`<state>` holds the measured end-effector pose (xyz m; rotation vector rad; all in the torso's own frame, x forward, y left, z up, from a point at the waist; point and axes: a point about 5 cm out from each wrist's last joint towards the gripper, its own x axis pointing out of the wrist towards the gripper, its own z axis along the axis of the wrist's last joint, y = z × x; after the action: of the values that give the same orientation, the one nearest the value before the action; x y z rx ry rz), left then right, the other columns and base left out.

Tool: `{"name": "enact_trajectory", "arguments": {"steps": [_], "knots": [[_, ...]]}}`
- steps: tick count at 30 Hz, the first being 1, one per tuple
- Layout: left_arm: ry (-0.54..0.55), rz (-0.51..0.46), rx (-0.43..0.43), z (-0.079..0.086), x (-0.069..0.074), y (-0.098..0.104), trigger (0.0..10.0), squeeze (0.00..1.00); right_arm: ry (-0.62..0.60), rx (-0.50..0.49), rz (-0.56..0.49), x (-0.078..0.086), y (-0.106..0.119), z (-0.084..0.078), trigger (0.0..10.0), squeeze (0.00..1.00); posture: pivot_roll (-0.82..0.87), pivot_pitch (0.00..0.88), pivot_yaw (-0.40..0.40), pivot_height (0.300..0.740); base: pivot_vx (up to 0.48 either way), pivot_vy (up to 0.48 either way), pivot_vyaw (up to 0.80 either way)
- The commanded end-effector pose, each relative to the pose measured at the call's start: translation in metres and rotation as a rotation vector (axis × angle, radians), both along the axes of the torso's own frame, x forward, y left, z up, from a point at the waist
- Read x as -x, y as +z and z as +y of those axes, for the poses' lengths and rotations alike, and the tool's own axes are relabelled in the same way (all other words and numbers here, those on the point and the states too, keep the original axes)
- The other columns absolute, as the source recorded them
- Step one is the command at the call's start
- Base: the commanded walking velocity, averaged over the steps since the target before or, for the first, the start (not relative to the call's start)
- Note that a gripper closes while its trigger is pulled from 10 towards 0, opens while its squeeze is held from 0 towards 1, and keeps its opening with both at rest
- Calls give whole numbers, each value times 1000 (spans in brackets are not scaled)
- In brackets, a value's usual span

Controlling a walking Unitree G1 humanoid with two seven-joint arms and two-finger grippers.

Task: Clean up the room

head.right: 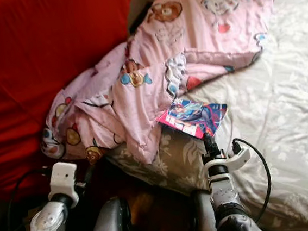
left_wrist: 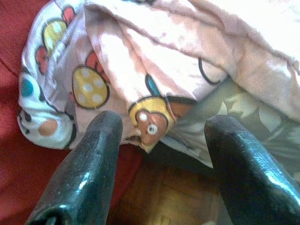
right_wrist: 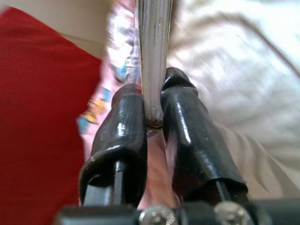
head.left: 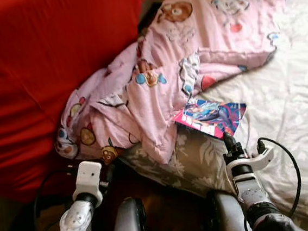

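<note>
We saw right hand pinched tight on comic book, book at hand's 12 o'clock over bed, beside pink blanket. Left hand spread wide, nothing held.

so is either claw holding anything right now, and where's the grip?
Right claw is shut on the colourful book, pinching its near edge, pages showing between the fingers. Left claw is open and holds nothing, pointing at the pink blanket.
</note>
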<state>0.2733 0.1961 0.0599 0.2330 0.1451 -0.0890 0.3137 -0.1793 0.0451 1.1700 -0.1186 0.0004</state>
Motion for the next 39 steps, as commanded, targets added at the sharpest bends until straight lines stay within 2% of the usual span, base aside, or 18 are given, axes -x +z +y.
{"name": "enact_trajectory", "arguments": {"steps": [1,4,5,6,7,8,9,11,15,18,24,26,30,34,36,39], "knots": [[25,28,-5,3,2,-10,10000,0,-67,61,-35,2,9,-9,0,0,49,25,37,590,0,0,0],[27,29,1,0,-3,-13,10000,0,-120,124,-28,7,13,-16,0,0,37,9,29,590,0,0,0],[35,29,11,-1,-6,-16,10000,0,-171,284,16,11,16,-24,3216,0,19,0,22,590,0,0,0],[35,29,11,-1,-6,-16,10000,0,-171,284,16,11,16,-24,3216,0,19,0,22,590,0,0,0],[44,33,25,-1,-8,-18,10000,0,-202,400,52,13,18,-27,10000,0,8,0,18,590,0,0,0],[60,50,47,-2,-9,-23,10000,0,-175,522,81,14,18,-27,10000,0,-10,0,9,590,0,0,0],[60,50,47,-2,-9,-23,10000,0,-175,522,81,14,18,-27,10000,0,-10,0,9,590,0,0,0],[97,83,110,-4,-8,-32,10000,0,-106,648,104,18,13,-23,10000,0,-6,0,-4,590,0,0,0],[136,114,147,-1,-6,-41,10000,0,-74,725,148,20,8,-22,10000,0,-10,0,-9,600,0,0,0],[204,192,195,4,3,-59,10000,0,8,830,195,19,-3,-14,10000,0,-15,0,-19,625,0,0,0],[234,271,225,4,10,-73,10000,0,35,855,262,21,-14,-8,10000,0,-12,0,-30,650,0,0,0],[242,324,224,2,17,-82,10000,0,51,843,277,26,-20,3,10000,0,-10,0,-33,665,0,0,0],[247,364,208,3,23,-89,10000,0,68,873,273,29,-23,10,10000,0,-19,0,-35,690,0,0,0],[266,416,206,8,29,-97,10000,0,68,894,276,30,-24,9,10000,0,-18,0,-45,710,0,0,0],[263,471,198,5,36,-104,10000,0,66,908,275,29,-23,8,10000,0,-15,0,-58,730,0,0,0],[267,491,200,3,38,-107,10000,0,61,917,273,28,-21,6,10000,0,-17,0,-63,740,0,0,0]]}}
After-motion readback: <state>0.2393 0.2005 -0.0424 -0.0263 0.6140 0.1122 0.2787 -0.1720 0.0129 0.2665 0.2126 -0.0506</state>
